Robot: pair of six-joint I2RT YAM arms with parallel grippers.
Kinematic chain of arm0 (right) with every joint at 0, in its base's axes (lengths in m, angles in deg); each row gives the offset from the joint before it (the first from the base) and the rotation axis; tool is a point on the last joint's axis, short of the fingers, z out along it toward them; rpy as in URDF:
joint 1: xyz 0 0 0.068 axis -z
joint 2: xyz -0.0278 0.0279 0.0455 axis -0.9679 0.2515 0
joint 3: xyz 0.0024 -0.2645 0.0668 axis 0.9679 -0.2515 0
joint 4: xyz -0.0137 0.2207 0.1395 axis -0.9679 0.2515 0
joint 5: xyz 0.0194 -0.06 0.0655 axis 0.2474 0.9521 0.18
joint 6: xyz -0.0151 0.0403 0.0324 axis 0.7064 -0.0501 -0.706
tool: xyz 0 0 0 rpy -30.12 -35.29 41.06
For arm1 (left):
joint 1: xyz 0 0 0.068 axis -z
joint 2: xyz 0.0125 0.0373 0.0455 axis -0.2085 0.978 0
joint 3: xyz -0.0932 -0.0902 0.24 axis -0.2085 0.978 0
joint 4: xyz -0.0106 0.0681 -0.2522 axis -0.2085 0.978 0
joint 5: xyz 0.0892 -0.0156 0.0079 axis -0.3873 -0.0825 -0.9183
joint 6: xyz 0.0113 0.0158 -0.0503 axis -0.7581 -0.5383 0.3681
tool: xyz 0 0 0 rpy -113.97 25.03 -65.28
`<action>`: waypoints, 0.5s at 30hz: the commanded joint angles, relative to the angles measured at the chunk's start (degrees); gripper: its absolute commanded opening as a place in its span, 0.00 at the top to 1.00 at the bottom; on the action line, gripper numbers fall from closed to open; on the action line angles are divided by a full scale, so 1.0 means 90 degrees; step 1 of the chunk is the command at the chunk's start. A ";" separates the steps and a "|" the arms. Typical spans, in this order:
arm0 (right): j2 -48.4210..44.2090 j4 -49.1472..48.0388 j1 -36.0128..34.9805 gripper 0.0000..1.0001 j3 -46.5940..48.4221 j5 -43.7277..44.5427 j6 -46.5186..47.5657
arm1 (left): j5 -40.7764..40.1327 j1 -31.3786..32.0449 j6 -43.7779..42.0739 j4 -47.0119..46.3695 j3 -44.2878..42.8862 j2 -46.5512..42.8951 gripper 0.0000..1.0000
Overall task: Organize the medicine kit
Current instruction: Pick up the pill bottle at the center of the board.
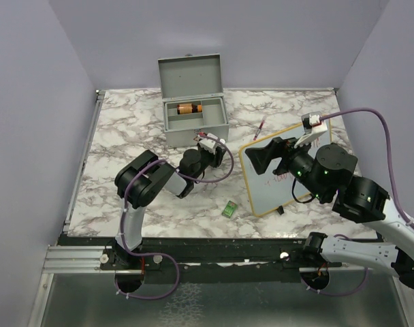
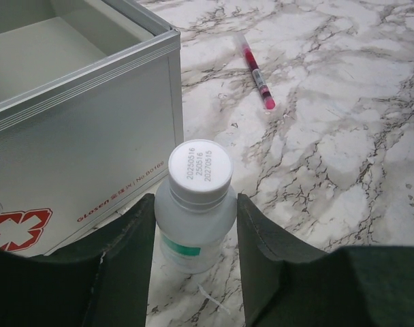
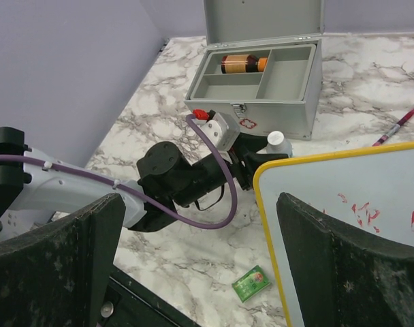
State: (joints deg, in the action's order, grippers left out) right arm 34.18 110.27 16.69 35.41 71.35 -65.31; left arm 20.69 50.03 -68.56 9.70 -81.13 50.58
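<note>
The medicine kit (image 1: 193, 102) stands open at the upper centre of the overhead view, at the back of the marble bench (image 1: 125, 136), with its lid upright. An amber bottle (image 1: 188, 107) with an orange cap lies in a rear compartment of its inner tray. Just in front of the kit's front wall, near the red-and-white emblem, a white bottle (image 2: 193, 211) stands upright on the bench. The left jaws are grasping it: in the left wrist view the dark pads (image 2: 129, 252) meet its sides on both flanks, and the capped top rises between them. A red pen (image 2: 256, 73) lies on the marble in the upper right of that view, apart from the bottle. To the right of centre in the overhead view, a framed whiteboard (image 1: 289, 170) with red marks stands propped up at a tilt. The right jaws hang spread wide over its left edge, holding nothing. A small green packet (image 1: 229, 209) lies on the bench near the whiteboard's lower left corner, in the lower middle of the overhead view.
</note>
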 commanded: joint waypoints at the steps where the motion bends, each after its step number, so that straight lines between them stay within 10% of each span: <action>1: -0.0087 0.0092 0.0033 0.00 0.0080 0.0217 0.0061 | 0.0093 0.0018 -0.0175 -0.0453 -0.0130 0.0122 0.61; 15: -0.0324 0.0093 0.0033 0.00 -0.0147 0.0110 -0.0160 | 0.0314 0.0018 -0.0277 0.0028 0.0610 -0.1318 0.74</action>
State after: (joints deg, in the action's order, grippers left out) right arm 32.58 110.42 16.69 35.22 71.70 -65.66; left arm 23.23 50.03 -70.18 9.24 -77.04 46.63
